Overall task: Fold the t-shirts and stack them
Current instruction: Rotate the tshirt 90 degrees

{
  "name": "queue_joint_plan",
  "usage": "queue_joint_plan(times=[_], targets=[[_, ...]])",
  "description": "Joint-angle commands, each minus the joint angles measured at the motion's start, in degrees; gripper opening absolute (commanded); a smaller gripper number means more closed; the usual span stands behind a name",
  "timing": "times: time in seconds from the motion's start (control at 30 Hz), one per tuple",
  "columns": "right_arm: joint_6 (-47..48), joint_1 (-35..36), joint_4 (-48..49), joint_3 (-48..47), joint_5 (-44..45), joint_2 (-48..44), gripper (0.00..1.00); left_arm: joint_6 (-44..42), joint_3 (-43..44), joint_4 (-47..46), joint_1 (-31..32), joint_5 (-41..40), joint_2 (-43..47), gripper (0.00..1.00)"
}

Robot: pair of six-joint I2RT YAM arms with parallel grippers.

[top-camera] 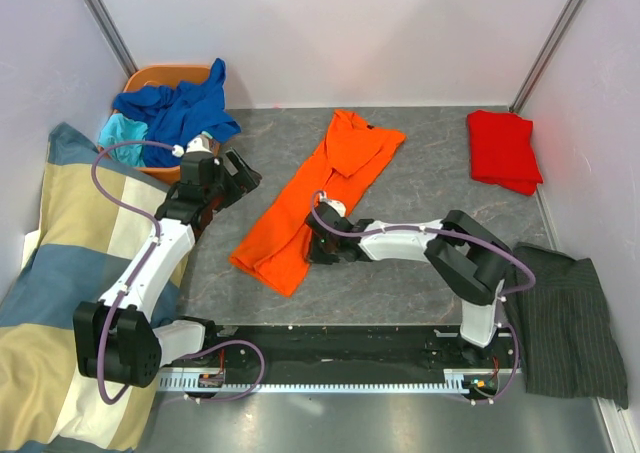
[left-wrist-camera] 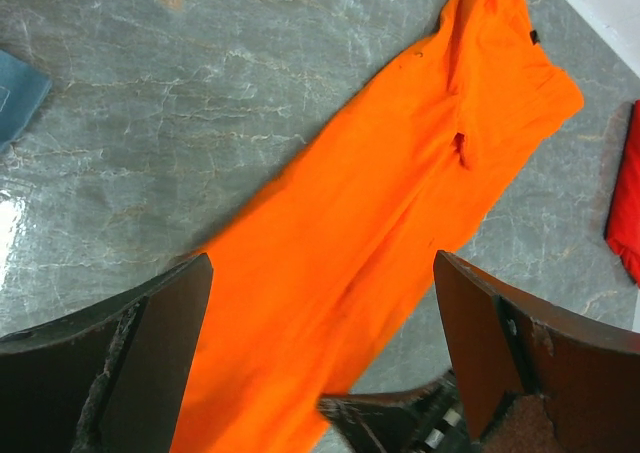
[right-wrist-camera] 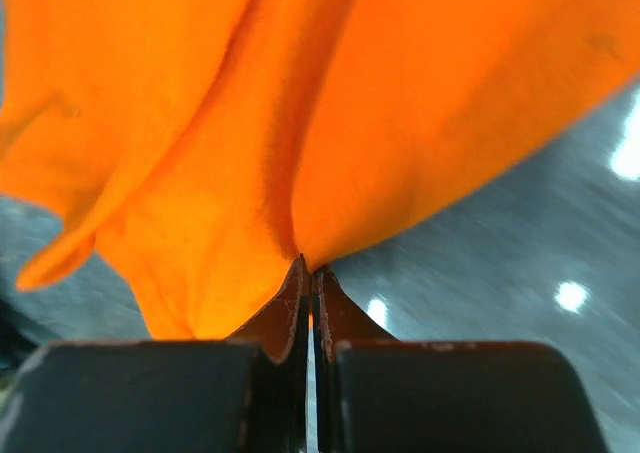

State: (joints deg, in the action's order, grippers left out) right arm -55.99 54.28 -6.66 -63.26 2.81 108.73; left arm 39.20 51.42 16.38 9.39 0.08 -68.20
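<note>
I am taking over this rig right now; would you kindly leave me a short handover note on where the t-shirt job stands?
Right end effector: shut on an edge of the orange t-shirt.
Left end effector: open, empty, raised over the table beside that shirt.
Red t-shirt: folded, far right. Blue t-shirt and turquoise t-shirt: heaped in the basket, far left.
Done: red folded; orange folded into a long strip.
Left: finish orange, stack it, then fold the two from the basket.

Right wrist: orange t-shirt (right-wrist-camera: pixel 300 123) runs off top edge — table (right-wrist-camera: pixel 520 263) behind blurred. Left wrist: red t-shirt (left-wrist-camera: pixel 625 193) cut by right edge (only a sliver).
</note>
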Motion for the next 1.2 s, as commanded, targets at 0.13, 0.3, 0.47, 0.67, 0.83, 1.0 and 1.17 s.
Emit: queue_joint_plan(times=[0.13, 0.3, 0.47, 0.67, 0.83, 1.0, 1.17], targets=[[5.88, 0.21, -20.30, 7.89, 11.51, -9.41, 0.00, -3.43, -0.53, -0.30, -0.07, 1.94, -0.09, 1.00], [9.05, -0.49, -28.58, 6.93, 18.00, -12.31, 0.00, -3.87, -1.06, 0.32, 0.02, 2.91, -0.18, 1.00], [11.60, -1.98, -35.35, 6.14, 21.01, -15.38, 0.00, -4.04, -2.46, 0.41, -0.07, 4.75, 0.18, 1.00], [12.57, -3.39, -37.11, 6.66, 21.28, -17.23, 0.00, -4.05, -6.50, 0.49, 3.86, 8.63, 1.14, 1.00], [12.66, -3.66, -37.03, 6.75, 20.92, -17.50, 0.02, -0.55, -11.50, 1.02, 13.89, 2.75, 3.52, 1.00], [11.69, -3.74, -38.07, 6.58, 19.87, -19.78, 0.48, 3.86, -14.59, 0.32, 17.24, 2.12, 3.25, 1.00], [9.85, -3.92, -41.15, 3.68, 23.99, -25.57, 0.79, 3.43, -14.24, -0.21, 19.35, 0.10, 2.73, 1.00]])
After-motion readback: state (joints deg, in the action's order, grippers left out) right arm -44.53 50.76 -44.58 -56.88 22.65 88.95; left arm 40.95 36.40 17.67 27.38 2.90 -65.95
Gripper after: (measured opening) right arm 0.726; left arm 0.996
